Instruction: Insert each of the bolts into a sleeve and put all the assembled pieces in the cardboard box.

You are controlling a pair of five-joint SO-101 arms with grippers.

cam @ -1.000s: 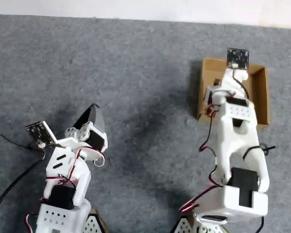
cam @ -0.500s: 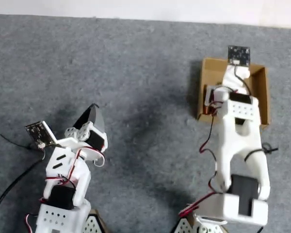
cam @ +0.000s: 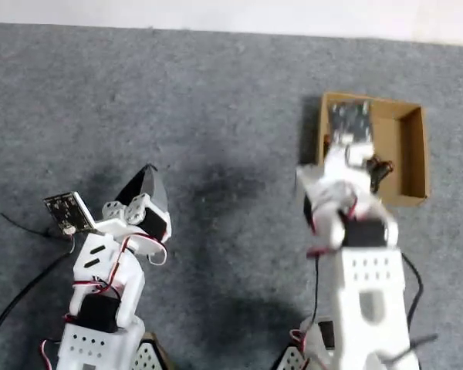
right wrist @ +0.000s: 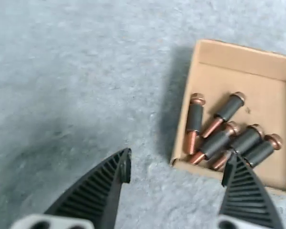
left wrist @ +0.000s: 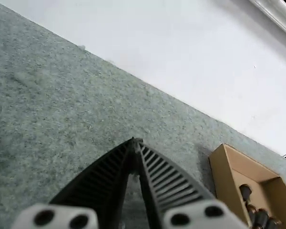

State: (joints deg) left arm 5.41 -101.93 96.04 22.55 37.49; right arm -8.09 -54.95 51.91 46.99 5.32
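Right gripper: wide open and holding nothing, its two dark ribbed fingers spread well apart above the grey surface.
Left gripper: closed, its fingertips meeting in a point with nothing between them; in the high view it points away from its arm's base.
Cardboard box: just ahead of the right gripper, its near wall lying across the gap between the fingertips; from the left gripper it sits well off, ahead and to one side.
Assembled pieces: five copper bolts, each in a dark sleeve, lie on the box floor just beyond the right gripper's fingertips, bunched toward the near wall, several side by side.
Tabletop: grey and felt-like, under both grippers and the box.
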